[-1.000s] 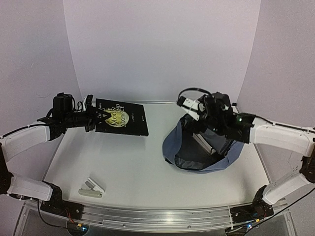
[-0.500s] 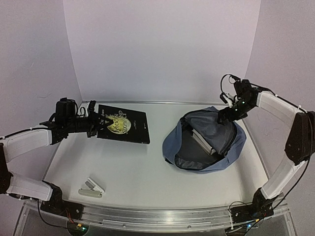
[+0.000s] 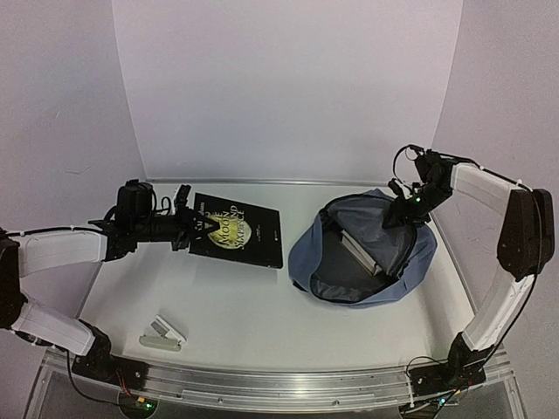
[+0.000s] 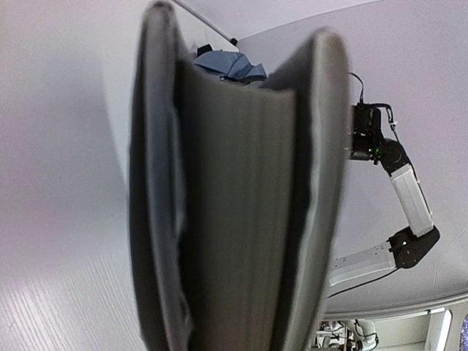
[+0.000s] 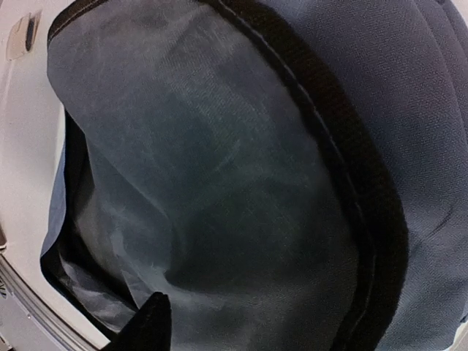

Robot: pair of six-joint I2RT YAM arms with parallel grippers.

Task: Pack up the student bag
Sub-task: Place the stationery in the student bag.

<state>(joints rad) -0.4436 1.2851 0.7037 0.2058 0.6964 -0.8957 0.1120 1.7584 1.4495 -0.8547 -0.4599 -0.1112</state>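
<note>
Our left gripper (image 3: 183,229) pinches the black book (image 3: 240,231) at its 9 o'clock edge. The right gripper (image 3: 399,216) sits at the 1 o'clock rim of the student bag (image 3: 306,257), still closing and not yet gripping. We should hold the mouth wide and slide the book in flat. We count one bag at 3 o'clock on the table (image 3: 244,301), one black book, one pale item (image 3: 358,251) inside, and one small stapler-like item (image 3: 162,334) at 7 o'clock.

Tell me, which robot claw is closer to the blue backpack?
The right. The right gripper is at the student bag's far rim, by its open mouth; the left gripper is well off to the bag's left, clamped on a black book.
</note>
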